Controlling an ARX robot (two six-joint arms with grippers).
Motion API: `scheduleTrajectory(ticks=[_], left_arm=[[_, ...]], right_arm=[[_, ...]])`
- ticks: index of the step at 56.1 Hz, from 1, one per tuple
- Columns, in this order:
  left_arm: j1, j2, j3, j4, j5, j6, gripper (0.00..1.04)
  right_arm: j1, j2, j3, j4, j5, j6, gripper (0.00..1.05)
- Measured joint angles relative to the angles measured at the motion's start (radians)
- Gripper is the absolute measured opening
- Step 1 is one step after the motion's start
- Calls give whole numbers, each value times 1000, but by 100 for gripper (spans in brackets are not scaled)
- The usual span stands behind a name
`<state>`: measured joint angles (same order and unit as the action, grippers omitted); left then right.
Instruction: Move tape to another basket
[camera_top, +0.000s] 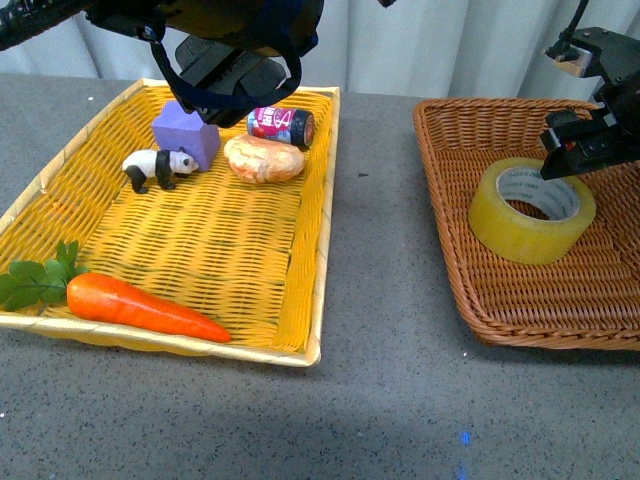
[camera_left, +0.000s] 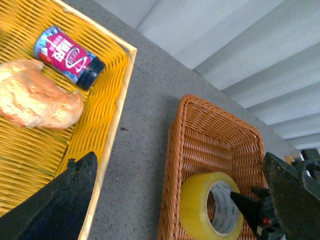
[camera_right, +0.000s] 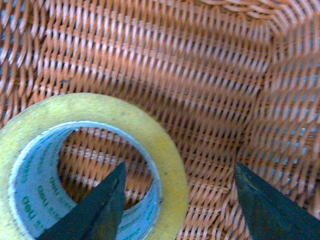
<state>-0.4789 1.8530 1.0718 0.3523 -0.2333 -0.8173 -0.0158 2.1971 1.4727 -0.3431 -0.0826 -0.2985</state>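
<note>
A yellow woven basket (camera_top: 200, 260) takes up the left half of the grey table (camera_top: 380, 300). Along its near edge lies a toy carrot (camera_top: 140, 305), its green leaves at the left end and its tip pointing right. Further back stands a small panda figure (camera_top: 158, 168), touching or just beside a purple block (camera_top: 185, 135). The left tool (camera_top: 232, 85) hangs above the far part of this basket, over the block. In the left wrist view one of its dark fingers (camera_left: 60, 205) sits far out to the side with nothing against it, so the tool looks spread and empty. Right of the block rests a bread roll (camera_top: 264, 158), and just behind it a small pink-labelled bottle (camera_top: 282, 126) lies on its side, dark cap pointing right.

A strip of bare table separates this basket from the brown wicker basket (camera_top: 445, 160) on the right. The tape (camera_top: 520, 235) lies flat on the brown basket's floor, hole upward, well clear of the near wall. The right tool (camera_right: 180, 167) hovers right over it with its fingers (camera_right: 100, 210) spread. In the right wrist view one finger points into the white, green-printed core and the other stands outside the roll, over the weave. The yellowish wall of the roll runs between them, and neither finger presses on it.
</note>
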Motion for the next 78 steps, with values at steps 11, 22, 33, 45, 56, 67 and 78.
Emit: scheduleTrajectory(ticks=[11, 22, 33, 45, 56, 67, 78], left_arm=[[72, -14, 40, -84, -158, 14, 98], [184, -60, -117, 286, -68, 323, 78], [258, -277, -472, 643, 26, 741, 38], [332, -445, -706, 674, 83, 797, 4], [363, -579, -822, 667, 125, 806, 4], [397, -694, -921, 653, 154, 809, 4], [472, -806, -1000, 605, 227, 810, 4]], right_arm=[[-23, -188, -158, 237, 98, 64, 97], [-64, -411, -493, 845, 14, 206, 81], [-53, -572, -865, 1358, 29, 279, 42], [-1, -743, -1092, 1397, 79, 282, 1], [13, -877, -1211, 1392, 83, 286, 1], [13, -957, -1326, 1421, 85, 286, 1], [13, -1113, -1390, 1326, 85, 287, 1]])
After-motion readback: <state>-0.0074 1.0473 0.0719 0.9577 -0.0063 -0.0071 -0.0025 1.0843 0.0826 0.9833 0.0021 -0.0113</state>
